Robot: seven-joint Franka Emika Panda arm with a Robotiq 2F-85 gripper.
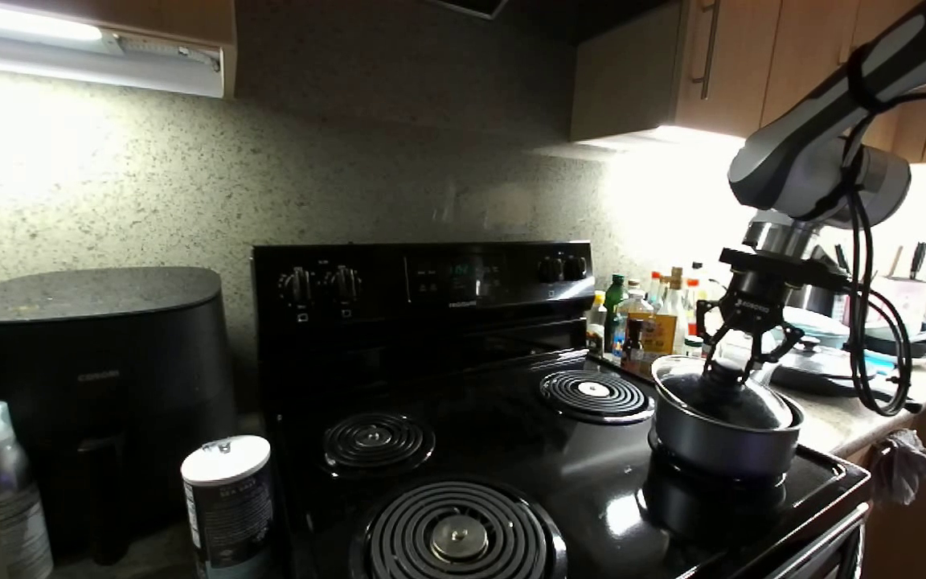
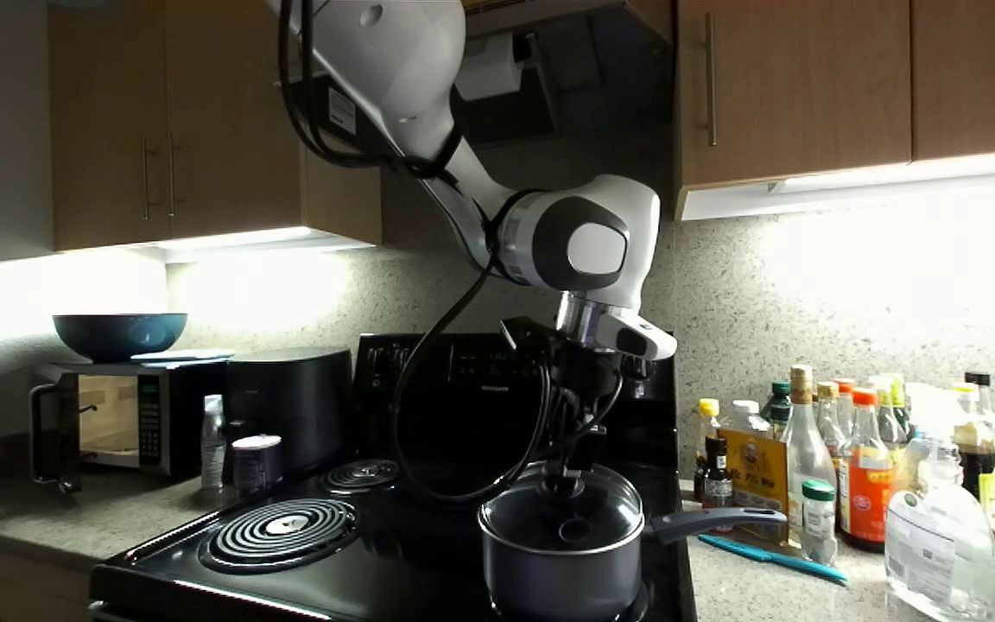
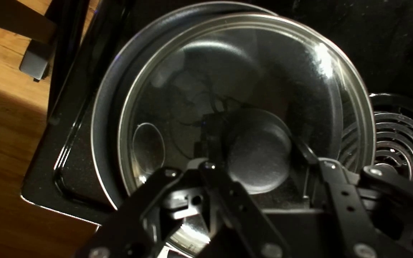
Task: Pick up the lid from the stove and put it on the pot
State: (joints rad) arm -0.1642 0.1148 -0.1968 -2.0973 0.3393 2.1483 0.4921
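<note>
While fingers (image 3: pixel 337 197) pinch dark knob (image 3: pixel 258 163), clear glass lid (image 3: pixel 228 82) tilted, off-centre over pot (image 1: pixel 724 442); metal rim (image 3: pixel 246 19) shiny.

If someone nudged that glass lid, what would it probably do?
The lid looks stiff and likely breakable, being see-through glass with a thin metal rim. It looks off-centre over the pot in the wrist view, so a push might slide or tip it.
</note>
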